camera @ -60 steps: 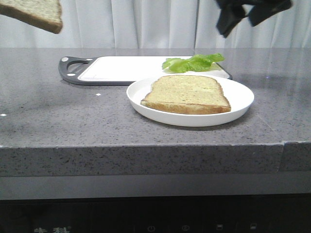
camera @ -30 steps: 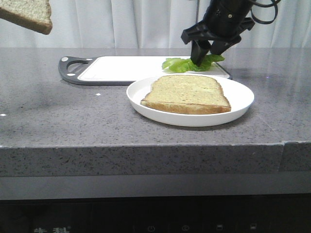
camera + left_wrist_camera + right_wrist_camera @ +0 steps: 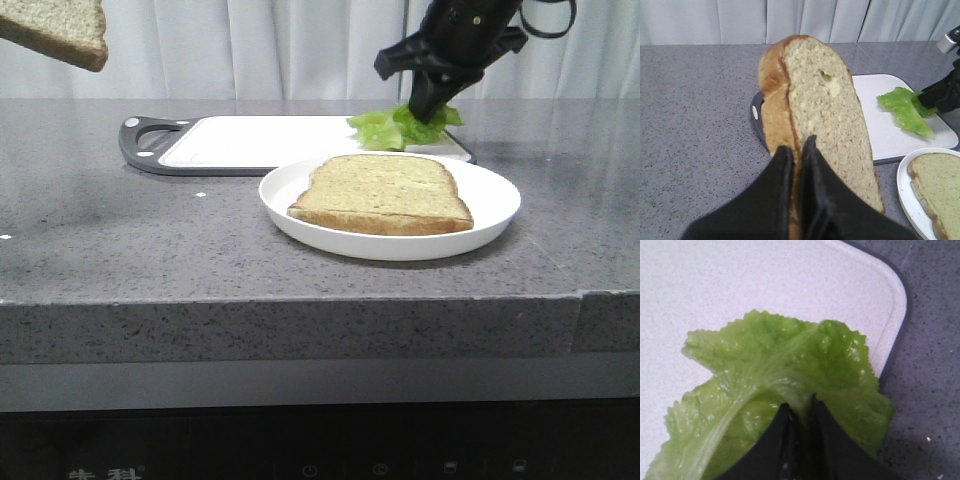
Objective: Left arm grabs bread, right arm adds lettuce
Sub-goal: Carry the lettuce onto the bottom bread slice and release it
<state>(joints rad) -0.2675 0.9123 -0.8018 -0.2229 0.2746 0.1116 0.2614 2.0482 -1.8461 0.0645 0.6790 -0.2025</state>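
The bread (image 3: 60, 28) hangs high at the far left of the front view. In the left wrist view my left gripper (image 3: 798, 148) is shut on the bread (image 3: 825, 110), held on edge above the counter. My right gripper (image 3: 432, 100) is shut on the lettuce (image 3: 400, 128) at the right end of the white cutting board (image 3: 260, 142). In the right wrist view the gripper (image 3: 800, 407) pinches the crinkled green lettuce (image 3: 775, 365), which looks slightly raised. A second slice (image 3: 385, 193) lies on the white plate (image 3: 495, 215).
The cutting board has a dark grey rim and handle (image 3: 145, 140) at its left end. The plate stands in front of the board, near the counter's front edge (image 3: 300, 305). A white curtain hangs behind.
My right gripper came down from the top of the view onto the lettuce, shut on it, and the leaf has bunched and shifted slightly right. The held bread moved a little left.
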